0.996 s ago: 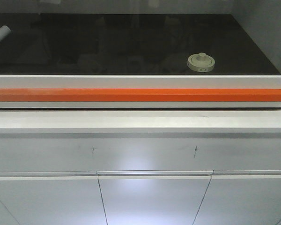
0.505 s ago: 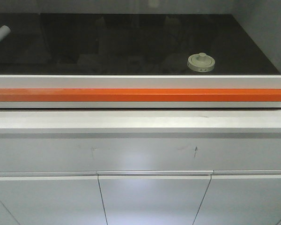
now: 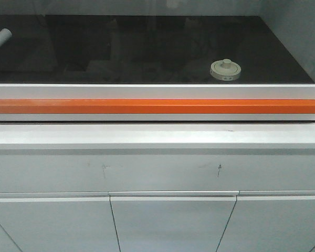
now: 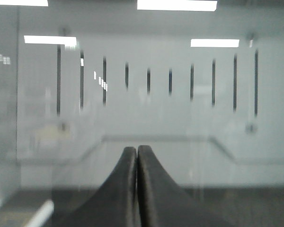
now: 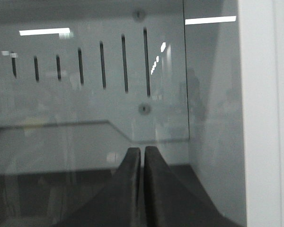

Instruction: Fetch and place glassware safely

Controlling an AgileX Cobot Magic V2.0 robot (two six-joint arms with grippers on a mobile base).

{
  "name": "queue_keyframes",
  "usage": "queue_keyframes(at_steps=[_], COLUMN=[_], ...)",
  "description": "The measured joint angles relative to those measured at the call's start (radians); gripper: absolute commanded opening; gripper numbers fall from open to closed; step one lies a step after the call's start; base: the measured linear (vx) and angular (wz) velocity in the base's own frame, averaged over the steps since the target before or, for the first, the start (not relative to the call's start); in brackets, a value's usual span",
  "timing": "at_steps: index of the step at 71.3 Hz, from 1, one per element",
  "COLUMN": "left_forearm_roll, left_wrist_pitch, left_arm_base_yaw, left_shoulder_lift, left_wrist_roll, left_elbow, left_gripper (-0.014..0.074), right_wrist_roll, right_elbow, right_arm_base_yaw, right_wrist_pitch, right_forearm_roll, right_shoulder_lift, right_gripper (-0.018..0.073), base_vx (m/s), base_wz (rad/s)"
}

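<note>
The small glass jar with a cream-white knobbed lid stands on the dark work surface inside the cabinet, at the right, behind a glass sash. Neither gripper shows in the front view. In the left wrist view my left gripper is shut and empty, facing the glass pane. In the right wrist view my right gripper is shut and empty, also facing the glass. The jar does not show in either wrist view.
A white cylindrical tube lies at the far left of the dark surface, and shows low left in the left wrist view. An orange bar and white sash frame run across the front. White cabinet doors are below. A white post stands at right.
Only the reflections in the glass shift slightly; the jar and tube stay put.
</note>
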State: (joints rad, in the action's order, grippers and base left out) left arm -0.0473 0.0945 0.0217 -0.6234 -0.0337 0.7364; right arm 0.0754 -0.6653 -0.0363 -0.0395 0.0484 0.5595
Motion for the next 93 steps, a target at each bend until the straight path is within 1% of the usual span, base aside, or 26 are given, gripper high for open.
queue_keyframes(at_steps=[14, 27, 32, 41, 46, 58, 72, 78, 86, 93], left_forearm_roll=[0.0, 0.0, 0.0, 0.0, 0.0, 0.0, 0.0, 0.0, 0.0, 0.0], left_wrist_pitch=[-0.081, -0.156, -0.162, -0.162, -0.162, -0.163, -0.163, -0.163, -0.163, -0.163], left_arm_base_yaw=[0.0, 0.0, 0.0, 0.0, 0.0, 0.0, 0.0, 0.0, 0.0, 0.0], left_shoulder_lift=[-0.123, -0.173, -0.173, -0.173, -0.173, -0.173, -0.173, -0.173, -0.173, -0.173], left_wrist_roll=[0.0, -0.003, -0.002, 0.01, 0.026, 0.059, 0.067, 0.067, 0.067, 0.067], left_elbow=[0.0, -0.001, -0.001, -0.001, -0.001, -0.001, -0.001, -0.001, -0.001, -0.001], left_gripper=[-0.0007, -0.0007, -0.0007, -0.0007, -0.0007, -0.0007, -0.0007, -0.0007, -0.0007, -0.0007], right_wrist_roll=[0.0, 0.0, 0.0, 0.0, -0.001, -0.003, -0.003, -0.003, -0.003, -0.004], right_elbow=[-0.001, -0.001, -0.001, -0.001, 0.014, 0.164, 0.342, 0.379, 0.39, 0.39], right_arm_base_yaw=[0.0, 0.0, 0.0, 0.0, 0.0, 0.0, 0.0, 0.0, 0.0, 0.0], right_wrist_pitch=[0.01, 0.01, 0.013, 0.059, 0.048, -0.098, -0.282, -0.346, -0.419, -0.529], right_forearm_roll=[0.0, 0.0, 0.0, 0.0, 0.001, 0.007, 0.02, 0.041, 0.055, 0.061], right_shoulder_lift=[0.155, 0.215, 0.222, 0.222, 0.222, 0.222, 0.255, 0.298, 0.393, 0.497], right_gripper=[-0.0001, -0.0001, -0.0001, -0.0001, -0.0001, -0.0001, -0.0001, -0.0001, -0.0001, -0.0001], base_vx=[0.0, 0.0, 0.0, 0.0, 0.0, 0.0, 0.0, 0.0, 0.0, 0.0], base_wz=[0.0, 0.0, 0.0, 0.0, 0.0, 0.0, 0.0, 0.0, 0.0, 0.0])
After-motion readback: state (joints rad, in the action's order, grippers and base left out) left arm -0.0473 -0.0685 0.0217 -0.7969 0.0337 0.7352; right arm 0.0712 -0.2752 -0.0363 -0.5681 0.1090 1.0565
